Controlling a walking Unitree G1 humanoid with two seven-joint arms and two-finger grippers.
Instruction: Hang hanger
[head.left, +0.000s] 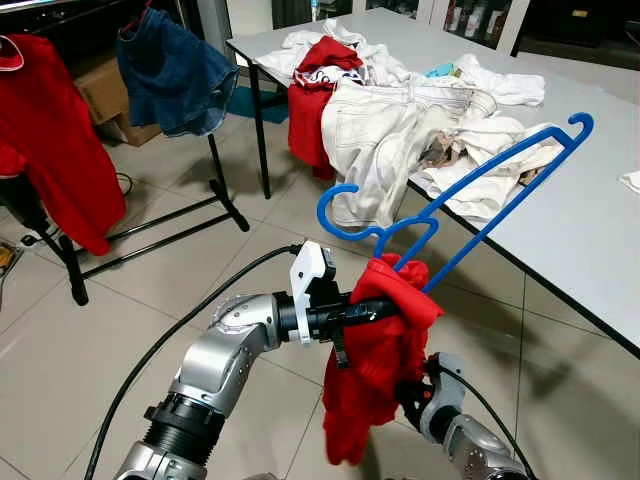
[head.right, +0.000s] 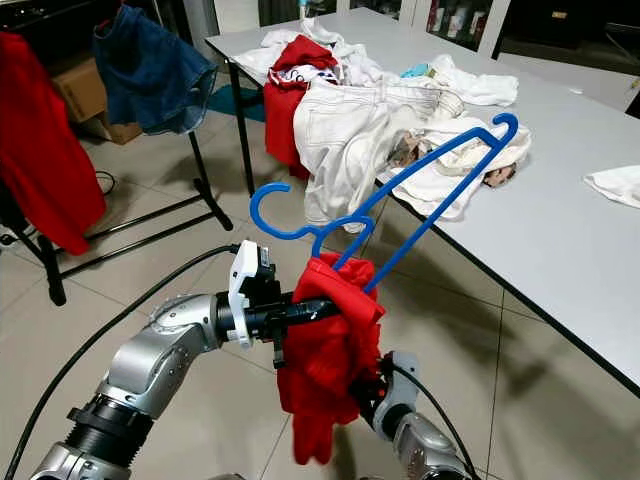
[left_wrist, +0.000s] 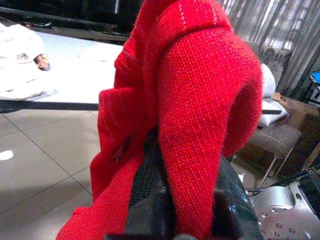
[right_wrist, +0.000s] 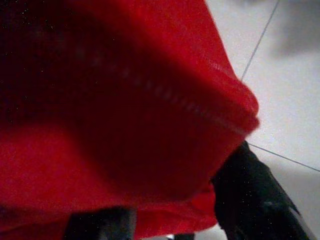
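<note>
You have a grey table (head.left: 600, 230) piled with pale clothes (head.left: 420, 130). No writing is legible. Your left gripper (head.left: 385, 308) is clamped on the red garment (head.left: 385, 370) draped on the blue hanger (head.left: 470, 190), held tilted beside the table. Your right gripper (right_wrist: 175, 225) sits under red cloth; its grip cannot be judged

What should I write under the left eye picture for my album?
Left pincer holds a red sweater on a blue hanger.

Looks like a laundry-sorting setup in an office or lab room: tiled floor (head.left: 130, 290), long grey table (head.left: 600, 240) on the right piled with clothes (head.left: 400, 120), black garment rack (head.left: 215, 190) far left, cardboard boxes (head.left: 105, 95) behind it.
</note>
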